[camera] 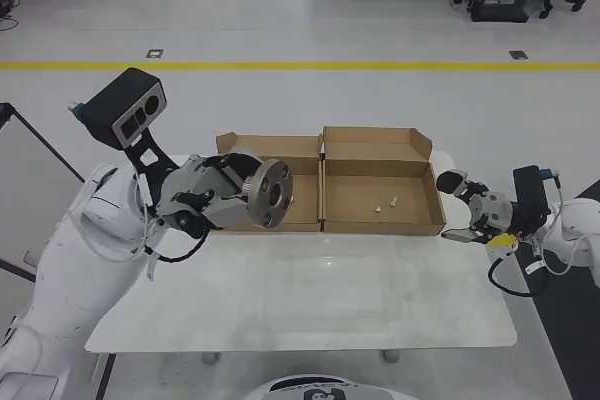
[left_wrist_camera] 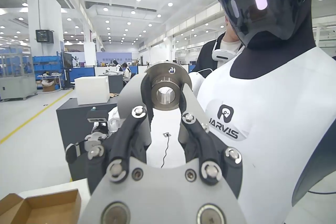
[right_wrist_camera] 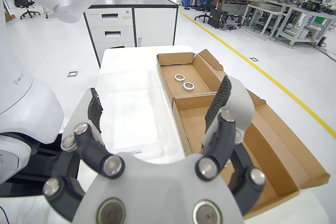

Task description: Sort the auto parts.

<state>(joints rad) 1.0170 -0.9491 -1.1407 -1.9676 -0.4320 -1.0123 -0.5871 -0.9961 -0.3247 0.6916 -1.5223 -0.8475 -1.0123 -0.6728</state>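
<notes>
Item: hub [camera: 268, 193], clamped in our left gripper [left_wrist_camera: 164, 97] over the left box [camera: 280, 146]; right gripper [right_wrist_camera: 160, 101] open beside the right box [camera: 380, 141]; we should lower it level and release clear of the rings [right_wrist_camera: 180, 77].

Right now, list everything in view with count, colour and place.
table: one, white, under the boxes.
cardboard boxes: two, brown, open, side by side: left box, right box.
metal hub: one, grey, raised over the left box's near edge.
rings: two, silver, on the left box's floor.
small pieces: two, white, in the right box.
left gripper: one, shut on the metal hub.
right gripper: one, fingers open, beside the right box.
</notes>
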